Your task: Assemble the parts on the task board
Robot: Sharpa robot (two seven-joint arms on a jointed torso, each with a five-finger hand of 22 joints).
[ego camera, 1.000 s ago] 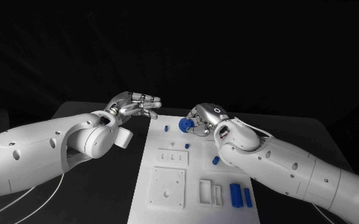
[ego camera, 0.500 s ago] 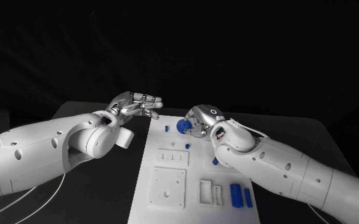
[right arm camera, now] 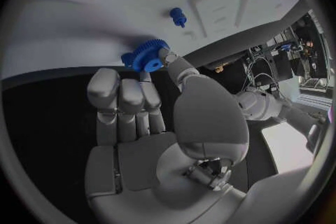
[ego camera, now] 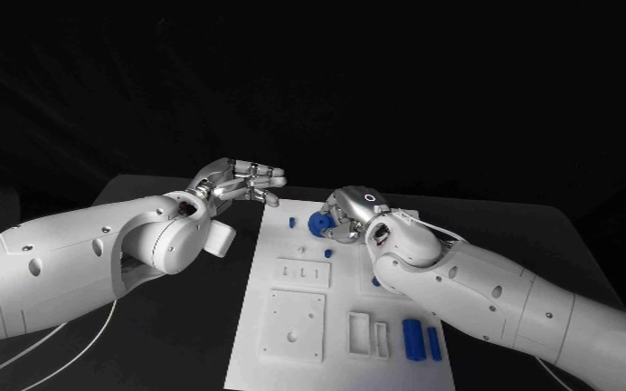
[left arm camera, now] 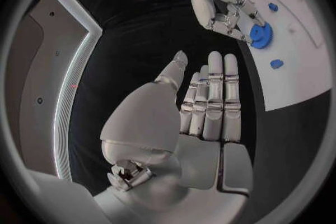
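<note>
The white task board (ego camera: pixel 294 319) lies in the middle of the black table. My right hand (ego camera: pixel 350 212) is over the board's far end and pinches a blue gear (ego camera: pixel 318 224) between thumb and fingers. The right wrist view shows that gear (right arm camera: pixel 145 57) at the fingertips, close to the board (right arm camera: pixel 91 5); I cannot tell whether it touches. My left hand (ego camera: pixel 242 181) hovers beyond the board's far left corner, fingers straight and holding nothing (left arm camera: pixel 210 95). The left wrist view shows my right hand (left arm camera: pixel 223 3) with the gear (left arm camera: pixel 260 36).
A small blue peg (ego camera: pixel 289 224) stands near the far left edge, and another small blue piece (ego camera: pixel 327 252) sits close by. Two long blue pieces (ego camera: pixel 411 339) lie at the near right. Square recessed plates (ego camera: pixel 289 323) and narrow slots (ego camera: pixel 359 334) occupy the near half.
My right hand has shifted the gear slightly left and nearer along the board's far end. The left hand has barely moved.
</note>
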